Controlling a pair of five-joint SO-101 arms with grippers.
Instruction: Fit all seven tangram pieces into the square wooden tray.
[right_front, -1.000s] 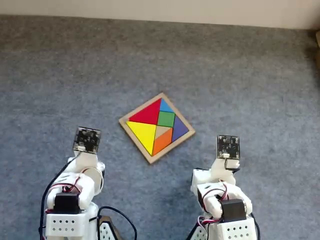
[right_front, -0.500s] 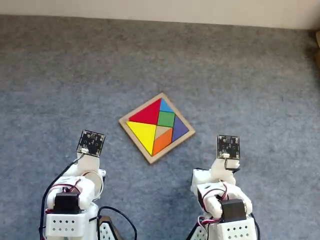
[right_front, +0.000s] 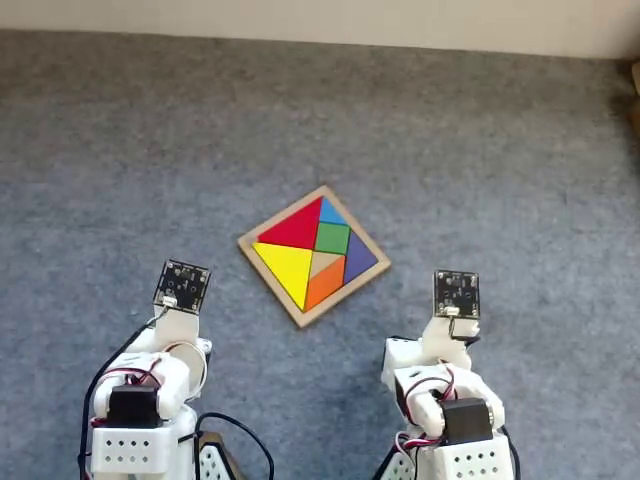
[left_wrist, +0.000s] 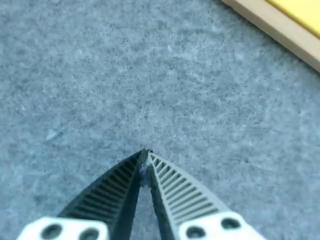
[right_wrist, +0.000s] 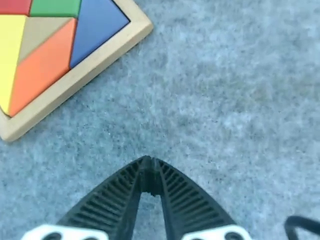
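Seven tangram pieces (right_front: 318, 252) seem to sit flush in the wooden tray (right_front: 303, 319) at the table's middle, though seating is hard to judge from above. Left gripper (left_wrist: 146, 155) and right gripper (right_wrist: 148, 162) are clenched and empty, near the table's near edge; any withdrawal should steer wide of the tray.

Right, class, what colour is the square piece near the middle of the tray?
The square piece is green; the high view shows it best.

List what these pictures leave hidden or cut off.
- Left wrist view: tray cut by the picture's edge, past its rim and some yellow piece.
- Right wrist view: tray's far part cut by the edge.
- High view: gaps between pieces too small to judge.
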